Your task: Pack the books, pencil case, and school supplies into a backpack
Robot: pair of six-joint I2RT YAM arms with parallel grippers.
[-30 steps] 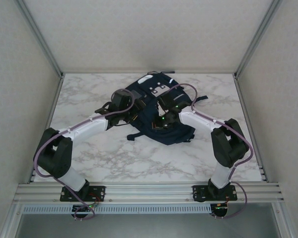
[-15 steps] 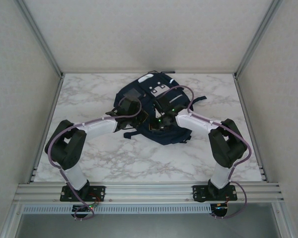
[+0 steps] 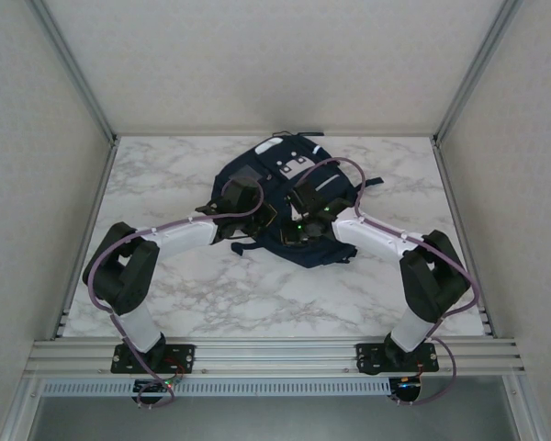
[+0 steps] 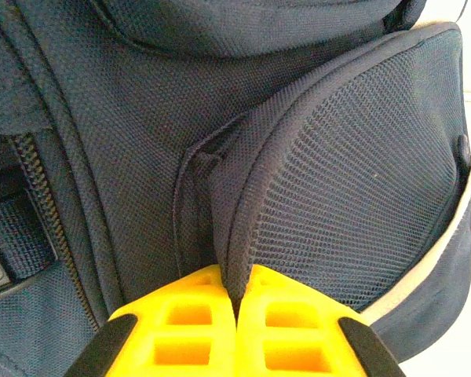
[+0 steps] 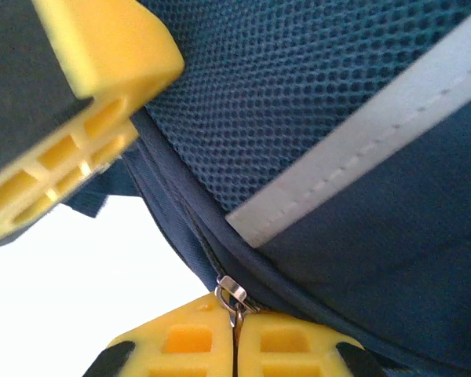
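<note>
the backpack (image 3: 274,167) lies toward the back middle of the marble table (image 3: 174,285). both arms reach over its near half and hide much of it from above. the left gripper (image 4: 237,292) is fully closed, its yellow fingers (image 4: 188,322) pinching the bound edge of the mesh pocket (image 4: 353,196) on the bag's side. a zipper track (image 4: 51,216) runs down the navy fabric to the left of the pinch, and a white trim stripe (image 4: 443,255) curves along the right. the right gripper (image 5: 235,323) is closed too, clamped on the small metal zipper pull (image 5: 231,292) at the seam below the blue mesh and a white stripe. in the right wrist view another yellow finger (image 5: 86,94) crowds the upper left, near that seam.
</note>
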